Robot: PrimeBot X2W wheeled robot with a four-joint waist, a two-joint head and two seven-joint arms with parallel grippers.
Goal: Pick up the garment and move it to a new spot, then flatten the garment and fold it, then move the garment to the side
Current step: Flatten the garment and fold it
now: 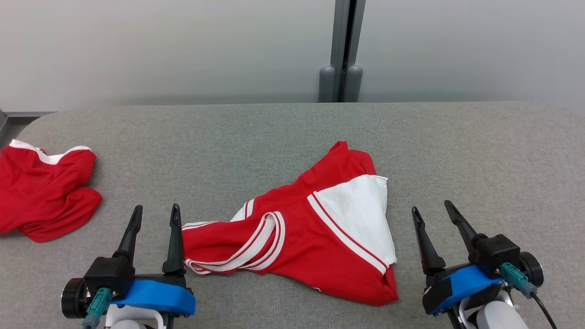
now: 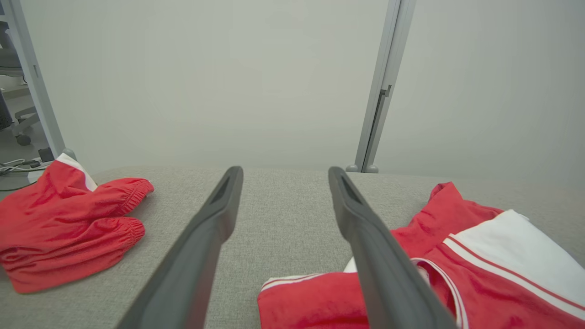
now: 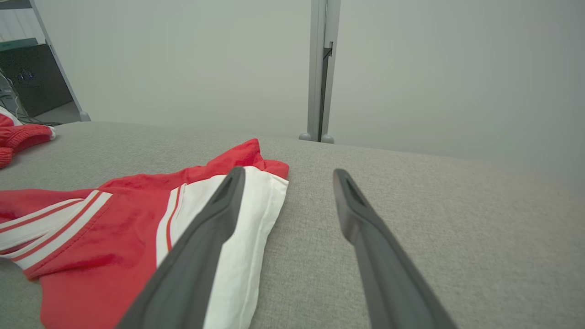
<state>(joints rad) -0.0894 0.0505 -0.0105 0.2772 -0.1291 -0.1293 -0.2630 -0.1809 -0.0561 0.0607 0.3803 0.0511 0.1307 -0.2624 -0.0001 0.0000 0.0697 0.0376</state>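
Note:
A crumpled red garment (image 1: 315, 233) with white panels and striped trim lies in the middle of the grey table (image 1: 292, 132). It also fills the lower right of the left wrist view as the garment (image 2: 461, 283) and the lower left of the right wrist view as the garment (image 3: 114, 228). My left gripper (image 1: 156, 215) stands open just left of the garment's striped end, nothing between its fingers. My right gripper (image 1: 432, 209) stands open just right of the white panel, also empty. Both sets of fingers (image 2: 201, 246) (image 3: 365, 228) hover well above the bare table.
A second red garment (image 1: 43, 194) with white trim lies bunched at the table's left edge, seen too as the red garment (image 2: 68, 224) in the left wrist view. A pale wall with a grey post (image 1: 342, 50) runs behind the table. Bare table stretches behind and right.

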